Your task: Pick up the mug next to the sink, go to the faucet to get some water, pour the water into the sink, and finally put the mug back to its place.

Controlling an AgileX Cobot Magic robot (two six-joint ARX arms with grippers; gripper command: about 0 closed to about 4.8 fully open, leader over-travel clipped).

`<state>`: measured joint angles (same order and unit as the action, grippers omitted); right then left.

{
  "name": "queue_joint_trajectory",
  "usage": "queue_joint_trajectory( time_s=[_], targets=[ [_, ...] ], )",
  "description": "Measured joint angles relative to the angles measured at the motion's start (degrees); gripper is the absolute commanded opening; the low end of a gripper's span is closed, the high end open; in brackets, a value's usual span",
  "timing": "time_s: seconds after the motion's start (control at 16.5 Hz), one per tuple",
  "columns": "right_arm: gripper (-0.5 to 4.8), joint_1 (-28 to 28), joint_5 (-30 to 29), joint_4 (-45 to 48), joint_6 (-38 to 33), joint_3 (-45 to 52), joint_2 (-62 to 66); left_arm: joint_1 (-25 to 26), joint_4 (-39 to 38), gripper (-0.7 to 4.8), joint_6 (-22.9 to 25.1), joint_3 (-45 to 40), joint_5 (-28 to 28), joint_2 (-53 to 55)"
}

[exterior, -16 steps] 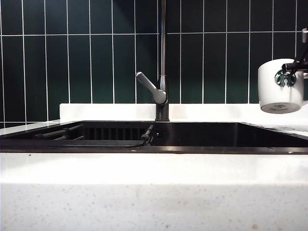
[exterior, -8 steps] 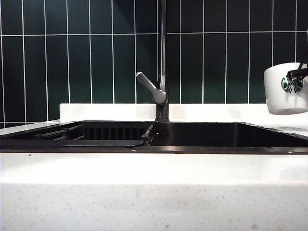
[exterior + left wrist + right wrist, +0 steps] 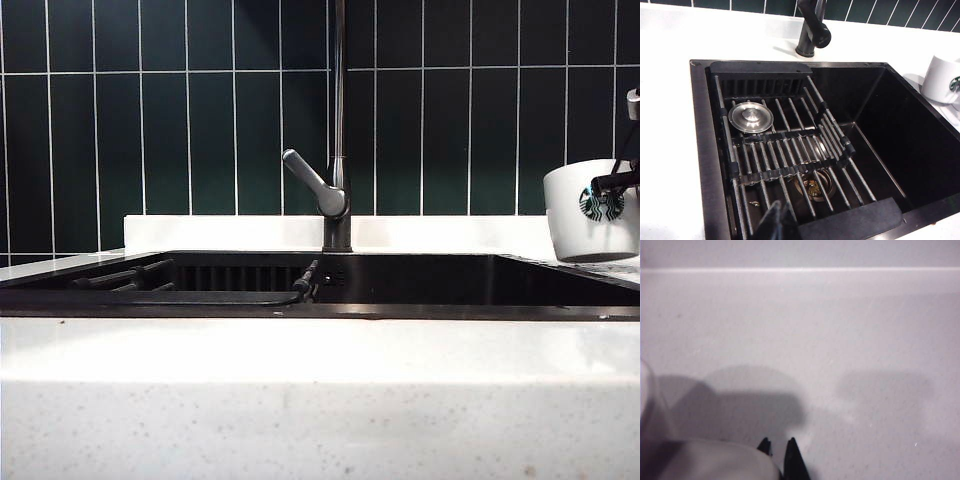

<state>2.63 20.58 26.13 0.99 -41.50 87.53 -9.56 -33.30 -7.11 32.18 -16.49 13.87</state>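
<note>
While gripped by right claw (image 3: 612, 183), mug (image 3: 590, 215) upright, beside sink (image 3: 480, 280).

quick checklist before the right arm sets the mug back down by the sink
1. Right gripper shut on the mug: ok.
2. Mug upright: ok.
3. Mug over the counter, right of the sink, not above the basin: ok.
4. Mug base touching the counter: cannot tell.
5. Mug emptied: cannot tell.
6. Left gripper shut, above the sink's near edge, away from the mug: ok.
</note>
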Motion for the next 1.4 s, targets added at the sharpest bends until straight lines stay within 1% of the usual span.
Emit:
queue_joint_trajectory(
  time_s=[0.3, 0.36, 0.49, 0.55, 0.73, 1.03, 1.22, 1.4],
  targets=[
    [0.0, 0.0, 1.8, 2.4, 0.4, 0.0, 1.2, 0.0, -1.6, -0.06, 0.0, 0.0, 0.0, 0.0],
    [0.3, 0.0, 1.8, 2.1, 1.0, 0.0, 1.2, 0.0, -1.7, -0.06, 0.0, 0.0, 0.0, 0.0],
    [0.56, 0.0, 1.8, 1.4, 1.7, -0.1, 1.2, 0.0, -1.7, -0.06, 0.0, 0.0, 0.0, 0.0],
    [0.56, 0.0, 1.8, 0.8, 1.8, -0.1, 1.2, 0.0, -1.7, -0.06, 0.0, 0.0, 0.0, 0.0],
    [1.16, 0.0, 2.7, -1.7, 1.8, -0.1, 1.1, 0.0, -1.7, -0.06, 0.0, 0.0, 0.0, 0.0],
    [1.22, 0.0, 3.4, -9.5, 1.8, -0.2, -1.6, 0.0, -1.7, -0.06, 0.0, 0.0, 0.0, 0.0],
    [1.22, 0.0, 3.4, -12.5, 1.6, -0.2, -3.8, 0.0, -1.7, -0.06, 0.0, 0.0, 0.0, 0.0],
    [1.21, 0.0, 3.3, -17.4, -2.2, -0.2, -8.0, 0.0, -1.7, -0.06, 0.0, 0.0, 0.0, 0.0]
  ],
)
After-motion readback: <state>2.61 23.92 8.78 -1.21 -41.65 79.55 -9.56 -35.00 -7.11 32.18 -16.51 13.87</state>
